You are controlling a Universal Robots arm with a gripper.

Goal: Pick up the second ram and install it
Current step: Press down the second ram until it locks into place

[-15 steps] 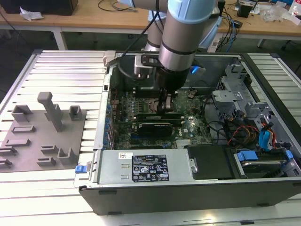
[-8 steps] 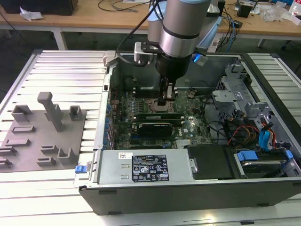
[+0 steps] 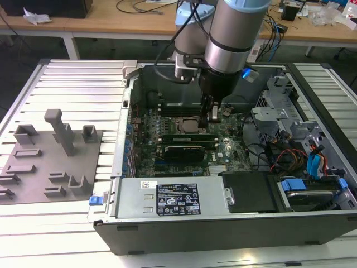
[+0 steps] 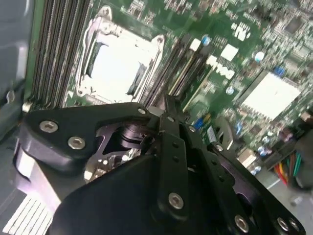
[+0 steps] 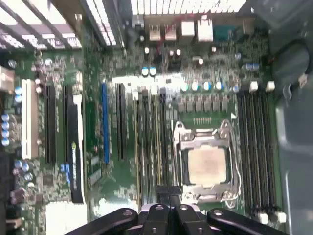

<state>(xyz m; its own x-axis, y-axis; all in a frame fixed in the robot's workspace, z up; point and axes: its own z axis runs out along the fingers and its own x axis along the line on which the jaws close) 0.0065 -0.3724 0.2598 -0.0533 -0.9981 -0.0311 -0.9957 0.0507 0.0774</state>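
Observation:
My gripper (image 3: pixel 213 116) reaches down into the open computer case, beside the square silver CPU socket (image 3: pixel 189 124). Its fingers stand together, shut, with nothing visible between them. A long green stick, the second ram (image 3: pixel 184 137), lies along the memory slots in front of the socket. The fingertips are over the end of the stick on the exterior view's right. Whether they touch it is hidden. In both wrist views the gripper (image 4: pixel 168 105) (image 5: pixel 168 193) hovers at one end of the dark parallel slots (image 5: pixel 146 142), next to the socket (image 4: pixel 117 61) (image 5: pixel 208 164).
A grey fixture plate with pegs (image 3: pixel 53 162) lies on the ribbed table at the exterior view's left. Inside the case are a black card (image 3: pixel 181 151), the power supply (image 3: pixel 173 198), and a drive cage with cables (image 3: pixel 301 151) at the exterior view's right.

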